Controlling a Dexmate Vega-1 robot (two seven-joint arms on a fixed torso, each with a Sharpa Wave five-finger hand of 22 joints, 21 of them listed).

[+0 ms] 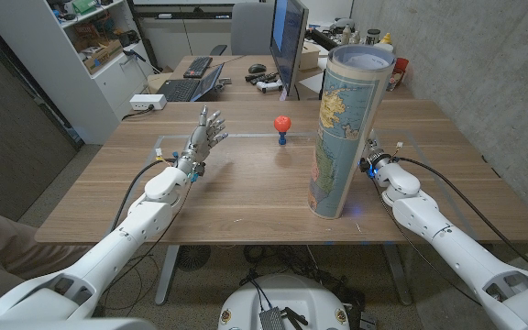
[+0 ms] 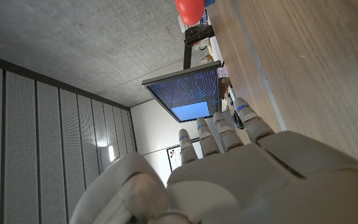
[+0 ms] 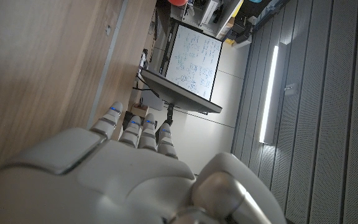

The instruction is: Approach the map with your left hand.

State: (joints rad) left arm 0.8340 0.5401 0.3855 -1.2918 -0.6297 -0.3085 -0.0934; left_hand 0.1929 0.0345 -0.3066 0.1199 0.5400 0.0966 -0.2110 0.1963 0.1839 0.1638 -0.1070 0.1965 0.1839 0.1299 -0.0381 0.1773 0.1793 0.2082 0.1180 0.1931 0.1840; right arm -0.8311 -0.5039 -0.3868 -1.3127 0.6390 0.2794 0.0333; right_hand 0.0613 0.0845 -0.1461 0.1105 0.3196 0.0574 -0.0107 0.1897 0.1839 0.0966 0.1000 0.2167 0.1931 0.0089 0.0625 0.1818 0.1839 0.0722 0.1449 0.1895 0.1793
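The map [image 1: 345, 128] is a tall rolled tube printed with blue sea and coloured land, standing upright on the wooden table [image 1: 246, 197] right of centre. My left hand [image 1: 205, 134] hovers well to the left of it, fingers spread and reaching away from me, holding nothing. Its pale palm [image 2: 241, 174] appears in the left wrist view with straight fingers over the wood. My right hand [image 1: 374, 154] stands just right of the map, partly hidden behind it. In the right wrist view that hand [image 3: 123, 168] has straight fingers and holds nothing.
A small red ball on a blue base [image 1: 282, 126] stands between my left hand and the map; it shows as a red blob [image 2: 190, 9] in the left wrist view. Behind the table stands a desk with a monitor [image 1: 288, 41] and a laptop [image 1: 191, 84].
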